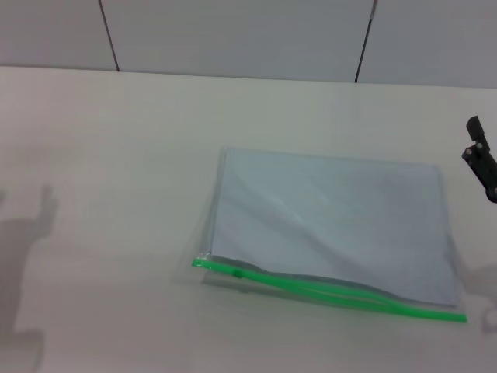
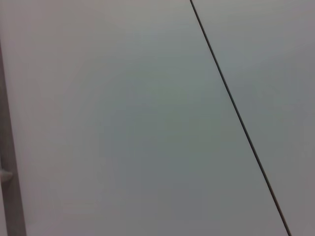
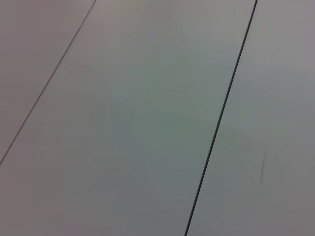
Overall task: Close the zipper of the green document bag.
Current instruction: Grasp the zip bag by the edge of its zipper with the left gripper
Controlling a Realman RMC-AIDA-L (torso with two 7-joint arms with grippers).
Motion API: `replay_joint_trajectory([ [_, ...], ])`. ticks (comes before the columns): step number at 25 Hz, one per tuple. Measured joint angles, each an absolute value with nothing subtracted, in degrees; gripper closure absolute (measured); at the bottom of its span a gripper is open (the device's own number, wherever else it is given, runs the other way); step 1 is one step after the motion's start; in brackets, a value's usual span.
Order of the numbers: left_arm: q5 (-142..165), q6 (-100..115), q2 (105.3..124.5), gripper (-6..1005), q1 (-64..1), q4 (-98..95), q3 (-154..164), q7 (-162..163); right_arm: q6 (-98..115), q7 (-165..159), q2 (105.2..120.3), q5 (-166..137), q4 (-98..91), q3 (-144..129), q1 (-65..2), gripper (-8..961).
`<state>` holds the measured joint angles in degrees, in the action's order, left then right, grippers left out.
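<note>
The green document bag [image 1: 334, 221] lies flat on the white table, a translucent pale blue-grey pouch at centre right of the head view. Its zipper [image 1: 342, 294] is a bright green strip along the near long edge, with the small slider tab [image 1: 238, 273] near the strip's left end. To the right of the slider the strip looks parted. A dark piece of my right gripper [image 1: 481, 158] shows at the right edge, above the table and beyond the bag's far right corner. My left gripper is out of view. Both wrist views show only grey wall panels.
The white table [image 1: 109, 179] stretches wide to the left of the bag, with an arm's shadow [image 1: 27, 233] on its left side. Grey wall panels [image 1: 233, 35] with dark seams stand behind the table's far edge.
</note>
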<state>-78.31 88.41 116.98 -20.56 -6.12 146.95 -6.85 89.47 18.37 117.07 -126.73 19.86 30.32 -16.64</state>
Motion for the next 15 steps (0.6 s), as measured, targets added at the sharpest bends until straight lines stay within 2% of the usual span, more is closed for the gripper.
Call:
replay_joint_trajectory([
  [15,-75.89,86.40,116.84,236,-20.81,-5.97,147.40,-7.41,89.41,18.37,117.07,-126.48,19.86,30.32,-16.69,76],
])
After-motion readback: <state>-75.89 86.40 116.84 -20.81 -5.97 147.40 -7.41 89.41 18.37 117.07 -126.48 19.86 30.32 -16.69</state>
